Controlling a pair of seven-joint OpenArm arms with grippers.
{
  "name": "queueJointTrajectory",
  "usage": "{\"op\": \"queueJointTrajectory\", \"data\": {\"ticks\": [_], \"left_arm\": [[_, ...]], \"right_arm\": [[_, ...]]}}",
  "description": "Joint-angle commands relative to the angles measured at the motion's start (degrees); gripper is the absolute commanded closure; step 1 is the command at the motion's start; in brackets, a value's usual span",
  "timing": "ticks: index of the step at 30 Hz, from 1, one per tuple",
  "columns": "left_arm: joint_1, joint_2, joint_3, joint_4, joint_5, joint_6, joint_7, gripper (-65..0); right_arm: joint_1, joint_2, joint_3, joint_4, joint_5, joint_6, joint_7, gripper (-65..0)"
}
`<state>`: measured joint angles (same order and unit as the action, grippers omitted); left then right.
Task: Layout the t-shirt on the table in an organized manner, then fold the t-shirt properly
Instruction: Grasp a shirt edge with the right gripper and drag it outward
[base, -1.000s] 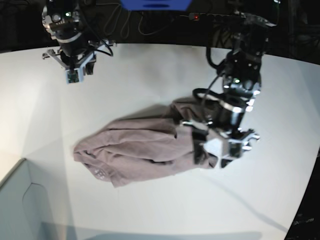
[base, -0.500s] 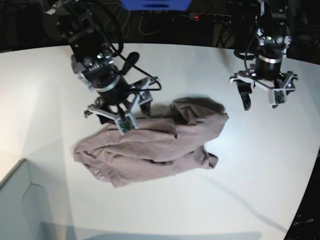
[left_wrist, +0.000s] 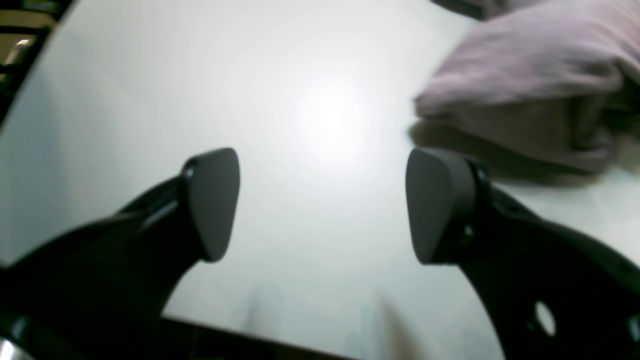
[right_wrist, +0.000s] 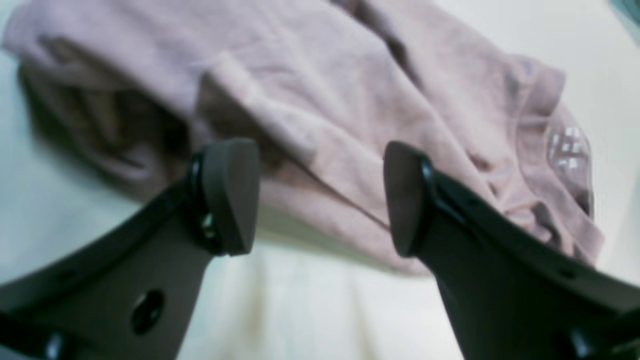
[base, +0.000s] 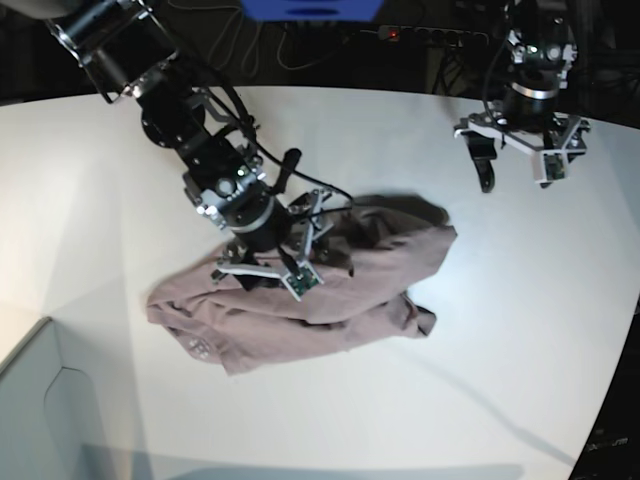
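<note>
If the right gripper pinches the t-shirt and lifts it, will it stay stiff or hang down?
The t-shirt lies crumpled in soft folds, so it would probably droop limply. The smooth white table suggests it may slide when pushed. The open right gripper would likely catch several layers.

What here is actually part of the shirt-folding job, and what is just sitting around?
Part of the job:
t-shirt, crumpled
table
right gripper, open above the shirt
left gripper, open over bare table

Just sitting around:
grey box corner
cables behind the table
</note>
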<state>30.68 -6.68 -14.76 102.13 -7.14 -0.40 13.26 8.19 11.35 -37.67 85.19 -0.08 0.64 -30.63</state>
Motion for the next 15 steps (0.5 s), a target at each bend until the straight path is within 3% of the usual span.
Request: {"op": "queueJointTrajectory", "data": {"ticks": [1, 9, 15], "left_arm": [[0.22, -0.05, -0.31, 1.13, 0.06, 0.45, -1.26, -50.0], [-0.13, -0.14, -0.31, 1.13, 0.06, 0.45, -1.26, -50.0], [-0.13, -0.31, -0.31, 1.3, 0.15, 0.45, -1.26, -50.0]], "right_arm": [[1.35, -0.32, 0.09, 0.13, -0.23, 0.1, 2.11, -39.6], [2.06, -0.41, -0.09, -1.63, -0.23, 0.1, 5.8, -39.6], [4.78, -0.85, -6.33, -6.02, -0.32, 0.1, 5.8, -39.6]]}}
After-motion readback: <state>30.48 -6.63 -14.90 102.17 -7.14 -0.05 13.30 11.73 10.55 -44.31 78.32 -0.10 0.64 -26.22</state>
